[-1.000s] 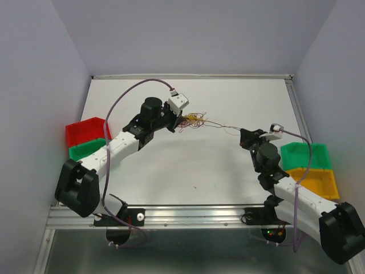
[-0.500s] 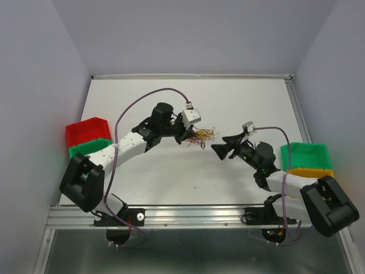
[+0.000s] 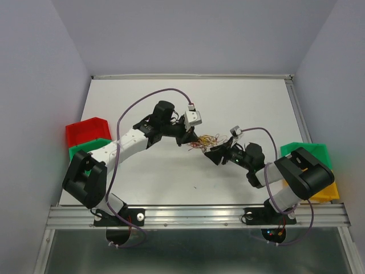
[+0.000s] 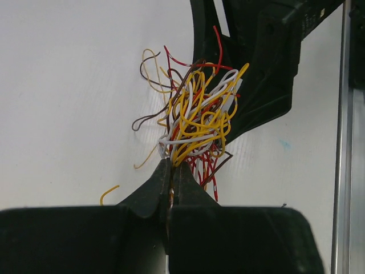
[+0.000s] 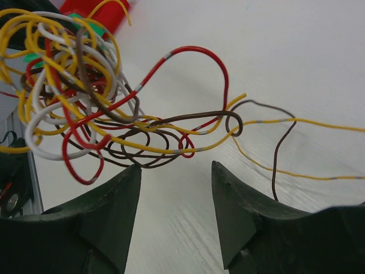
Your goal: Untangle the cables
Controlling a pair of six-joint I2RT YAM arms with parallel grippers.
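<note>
The cables (image 3: 204, 141) are a small knot of hair-thin yellow, red, white and dark brown wires near the middle of the table. My left gripper (image 3: 187, 139) is on the knot's left side. In the left wrist view that gripper (image 4: 171, 166) is shut on a few strands at the bottom of the cables (image 4: 197, 120). My right gripper (image 3: 210, 154) sits just right of the knot. In the right wrist view it (image 5: 175, 167) is open with bare table between its fingers. The cables (image 5: 74, 85) loop just beyond its tips, and loose yellow and brown strands trail off to the right.
A red bin (image 3: 85, 130) and a green bin (image 3: 84, 150) stand at the table's left edge. A green bin (image 3: 305, 153) and a yellow bin (image 3: 331, 191) stand at the right edge. The two grippers are close together across the knot.
My right gripper let go of the wire it held stretched out, opened, and swung left up to the knot. My left gripper carried the knot a little right and nearer.
</note>
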